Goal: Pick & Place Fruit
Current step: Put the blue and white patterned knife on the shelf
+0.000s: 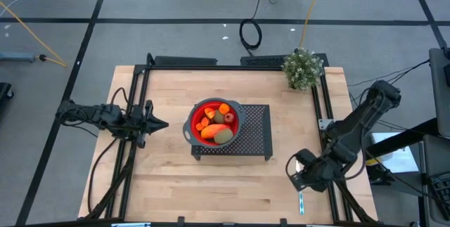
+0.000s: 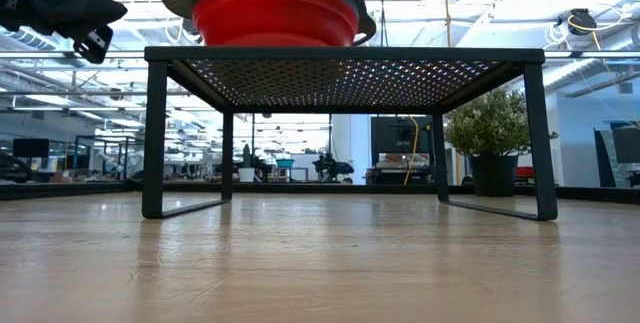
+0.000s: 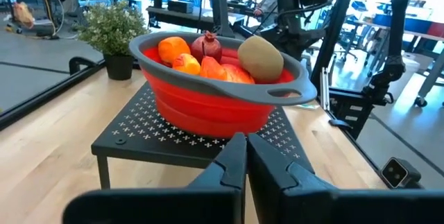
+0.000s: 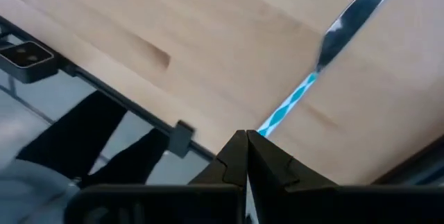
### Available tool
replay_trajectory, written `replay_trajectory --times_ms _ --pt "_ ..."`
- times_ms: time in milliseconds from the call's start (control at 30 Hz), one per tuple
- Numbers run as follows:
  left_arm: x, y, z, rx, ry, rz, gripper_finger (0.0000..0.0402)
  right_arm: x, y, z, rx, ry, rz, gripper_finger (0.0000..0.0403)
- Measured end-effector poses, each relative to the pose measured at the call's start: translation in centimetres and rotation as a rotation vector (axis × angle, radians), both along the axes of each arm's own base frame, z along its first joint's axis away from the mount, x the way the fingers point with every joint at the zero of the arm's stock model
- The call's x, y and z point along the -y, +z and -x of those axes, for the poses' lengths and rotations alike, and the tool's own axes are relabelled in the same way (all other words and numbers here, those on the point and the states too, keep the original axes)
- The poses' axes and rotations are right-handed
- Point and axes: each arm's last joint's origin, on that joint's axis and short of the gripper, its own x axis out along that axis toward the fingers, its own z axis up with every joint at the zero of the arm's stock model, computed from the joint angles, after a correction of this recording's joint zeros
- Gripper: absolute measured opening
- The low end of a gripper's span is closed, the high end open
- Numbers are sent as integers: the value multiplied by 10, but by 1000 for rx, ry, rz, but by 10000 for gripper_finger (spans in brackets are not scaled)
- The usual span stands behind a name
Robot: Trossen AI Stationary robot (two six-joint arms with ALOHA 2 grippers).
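All the fruit is piled in the red collapsible bowl on the black mesh rack, so placing looks finished; the right gripper is probably going for the utensil next. Left gripper sits clenched and empty beside the rack, right gripper clenched over the utensil.

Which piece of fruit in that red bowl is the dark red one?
The small round dark red fruit, near the right rim of the red collapsible bowl; the pieces around it are orange, apart from the brownish-green oval.
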Motion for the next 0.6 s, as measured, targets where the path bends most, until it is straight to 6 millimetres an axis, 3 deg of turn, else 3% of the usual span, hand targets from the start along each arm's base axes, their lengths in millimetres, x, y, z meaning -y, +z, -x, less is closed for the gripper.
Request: replay_trajectory --times_ms 367,600 --pt "0 0 0 -4 1 -18 2 -29 -24 -3 -104 -128 -10 0" --pt "0 0 0 -2 1 -12 20 -34 -33 -3 -158 -194 18 0"
